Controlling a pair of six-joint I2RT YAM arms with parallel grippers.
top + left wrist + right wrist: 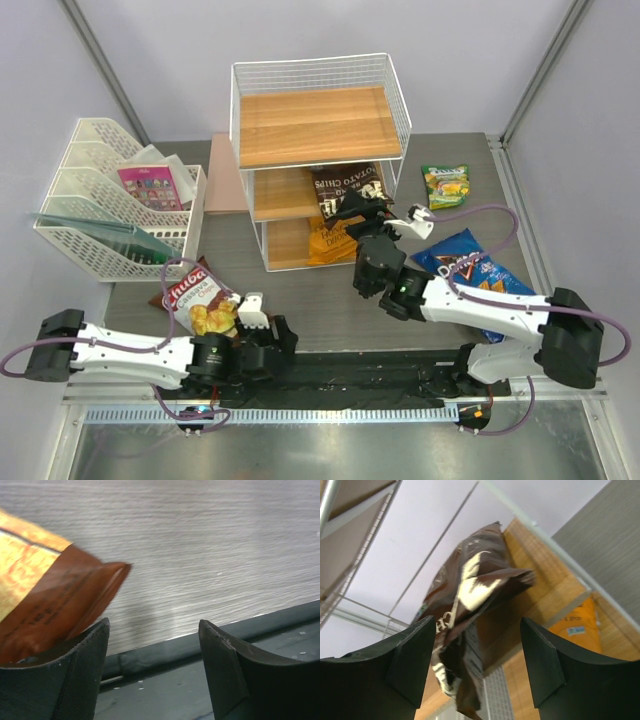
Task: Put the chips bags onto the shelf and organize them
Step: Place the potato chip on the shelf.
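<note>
On the far left a white mesh tray [95,225] holds one pink packet [155,186]. Just in front of it, the first of five chip bags lies on the grey counter [320,300]. This brown-and-white bag [198,300] has red lettering and a picture of yellow chips. The left arm [130,350] reaches to its near end. In the left wrist view, the left jaws stand spread with bare counter in the gap, and the bag's crimped edge lies just over the left finger [75,675]; whether they touch I cannot tell.

At the middle back stands the one shelf [320,75], a white wire rack with three wooden boards. Two bags are on it. The dark brown bag [350,190] with white lettering leans on the middle board, its bottom sticking out past the front. The orange bag [330,243] lies on the bottom board, beneath it. The right arm [480,315] stretches toward the rack. The right jaws are spread wide just in front of the dark brown bag, pinching nothing.

To the right of the shelf, two more bags lie flat on the counter. The small green-and-yellow bag [446,186] is toward the back. The crinkly blue bag [470,268] is nearer, partly under the right arm.
</note>
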